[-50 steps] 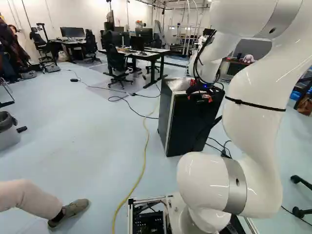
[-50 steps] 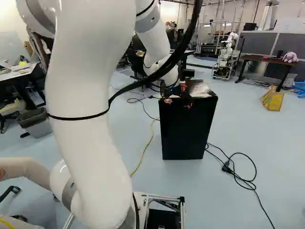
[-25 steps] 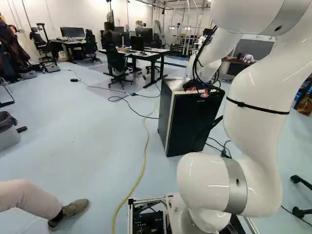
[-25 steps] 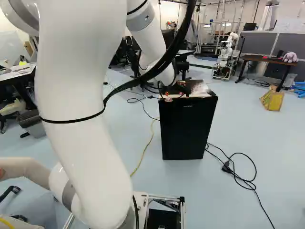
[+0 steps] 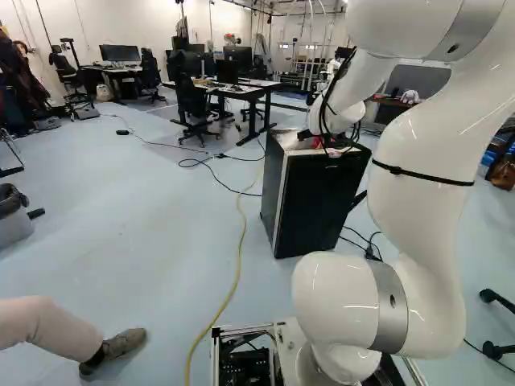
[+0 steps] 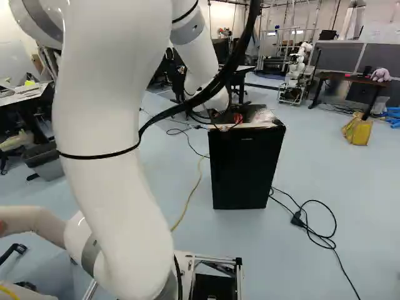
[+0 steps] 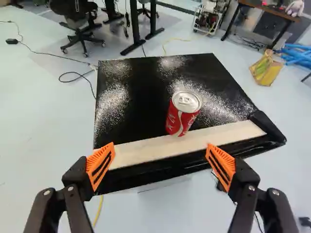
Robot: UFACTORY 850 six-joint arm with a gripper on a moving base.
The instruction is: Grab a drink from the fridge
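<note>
jaws [image 5: 334,149] spread wide | red can [image 7: 180,119] ahead, upright on fridge [image 6: 244,165] top

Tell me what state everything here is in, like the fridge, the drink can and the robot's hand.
Hand, open, empty
Red can, upright; cannot tell whether sealed
Fridge, standing upright
Fridge door, shut
Black cord, loosely looped
</note>
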